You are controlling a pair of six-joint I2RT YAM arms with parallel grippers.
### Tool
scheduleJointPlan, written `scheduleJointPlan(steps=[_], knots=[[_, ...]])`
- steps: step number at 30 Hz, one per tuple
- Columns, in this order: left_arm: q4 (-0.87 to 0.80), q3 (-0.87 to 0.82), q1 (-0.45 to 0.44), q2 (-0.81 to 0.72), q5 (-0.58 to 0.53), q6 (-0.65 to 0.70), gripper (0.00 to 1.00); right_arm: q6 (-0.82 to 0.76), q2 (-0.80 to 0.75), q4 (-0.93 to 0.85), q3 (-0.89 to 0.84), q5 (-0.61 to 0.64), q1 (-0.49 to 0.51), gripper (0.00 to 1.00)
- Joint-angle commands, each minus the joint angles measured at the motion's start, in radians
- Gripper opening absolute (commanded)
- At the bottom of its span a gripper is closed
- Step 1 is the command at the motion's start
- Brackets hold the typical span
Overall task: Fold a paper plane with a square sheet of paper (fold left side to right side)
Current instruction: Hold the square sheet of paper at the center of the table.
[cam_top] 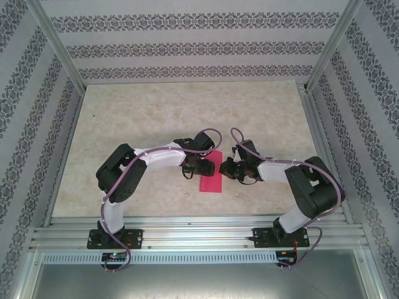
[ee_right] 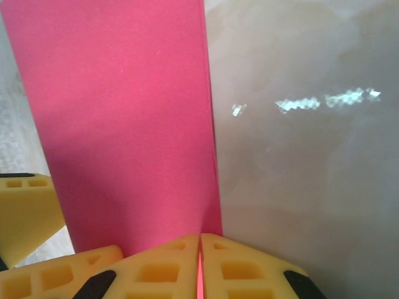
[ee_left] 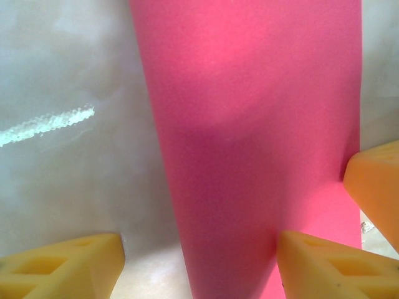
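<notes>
The square sheet of paper [cam_top: 212, 179], bright pink, lies on the table as a narrow rectangle between the two arms. My left gripper [cam_top: 194, 166] hangs over its left side, open. In the left wrist view the paper [ee_left: 249, 124] runs up between the yellow fingers [ee_left: 68, 265], the right one resting on it. My right gripper [cam_top: 226, 168] is at the paper's right edge. In the right wrist view its jaws [ee_right: 201, 252] are pressed together with a pink sliver of the paper [ee_right: 124, 124] pinched between them about midway along the right edge.
The table top [cam_top: 156, 112] is pale marbled stone with patterned walls on three sides and a metal rail [cam_top: 199, 237] along the near edge. A finger of the other gripper [ee_left: 377, 187] shows at the right of the left wrist view.
</notes>
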Motion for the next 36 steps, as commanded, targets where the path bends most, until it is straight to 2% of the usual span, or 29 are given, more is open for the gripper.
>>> scheduleJointPlan(steps=[1, 6, 16, 19, 25, 28, 31, 36], knots=[[0.113, -0.023, -0.031, 0.102, 0.041, -0.001, 0.69, -0.015, 0.028, -0.035, 0.029, 0.026, 0.008, 0.10], [0.107, -0.033, -0.024, 0.048, 0.038, 0.006, 0.69, -0.039, 0.066, -0.089, 0.038, 0.050, 0.010, 0.10], [0.102, -0.079, 0.051, -0.209, 0.054, 0.039, 0.71, -0.073, 0.072, -0.165, 0.060, 0.093, 0.011, 0.09], [0.125, -0.075, 0.050, -0.240, 0.093, 0.045, 0.69, -0.077, 0.075, -0.178, 0.064, 0.100, 0.013, 0.09], [0.282, -0.099, 0.049, -0.193, 0.264, -0.007, 0.55, -0.078, 0.077, -0.182, 0.066, 0.106, 0.014, 0.09], [0.332, -0.100, 0.050, -0.147, 0.303, -0.030, 0.48, -0.078, 0.078, -0.184, 0.066, 0.108, 0.016, 0.09], [0.339, -0.098, 0.050, -0.110, 0.301, -0.037, 0.44, -0.080, 0.078, -0.190, 0.068, 0.111, 0.018, 0.09], [0.272, -0.097, 0.051, -0.081, 0.223, -0.007, 0.40, -0.084, 0.077, -0.203, 0.073, 0.119, 0.019, 0.09]])
